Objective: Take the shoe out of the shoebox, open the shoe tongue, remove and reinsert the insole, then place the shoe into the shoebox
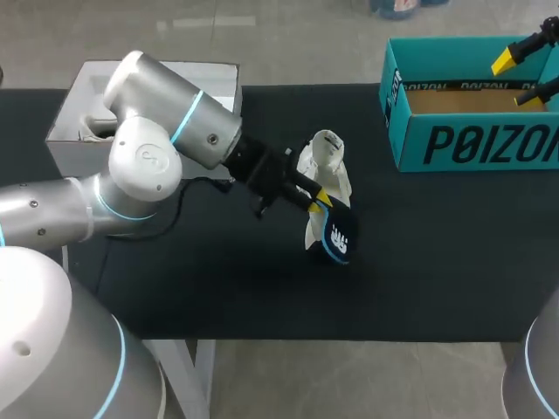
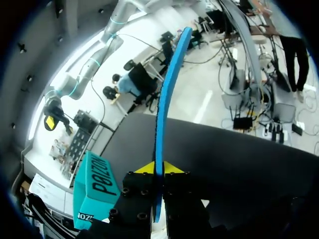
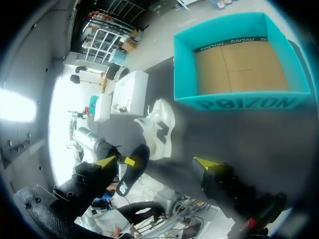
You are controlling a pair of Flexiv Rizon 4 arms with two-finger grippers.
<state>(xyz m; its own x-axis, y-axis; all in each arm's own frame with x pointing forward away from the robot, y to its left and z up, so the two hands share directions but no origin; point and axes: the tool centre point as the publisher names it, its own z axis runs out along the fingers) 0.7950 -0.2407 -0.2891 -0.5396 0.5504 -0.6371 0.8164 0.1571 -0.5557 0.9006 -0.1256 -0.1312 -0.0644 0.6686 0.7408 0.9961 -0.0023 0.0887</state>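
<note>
A white shoe (image 1: pixel 325 166) stands on the black table (image 1: pixel 437 262), near its middle. My left gripper (image 1: pixel 319 199) is beside the shoe, shut on a dark insole (image 1: pixel 337 236) with a blue edge and white print, which hangs below the fingers. From the left wrist, the insole (image 2: pixel 170 84) shows edge-on, pinched between the yellow tips of the left gripper (image 2: pixel 159 168). My right gripper (image 1: pixel 514 80) hovers open and empty over the teal shoebox (image 1: pixel 472 144) at the back right. The right wrist view looks down on the open shoebox (image 3: pixel 239 102), the shoe (image 3: pixel 160 124) and the insole (image 3: pixel 132 172).
A white open box (image 1: pixel 79 122) sits at the table's back left, partly behind my left arm. The teal shoebox holds only brown card lining (image 3: pixel 241 67). Bare black table lies between the shoe and the shoebox and along the front edge.
</note>
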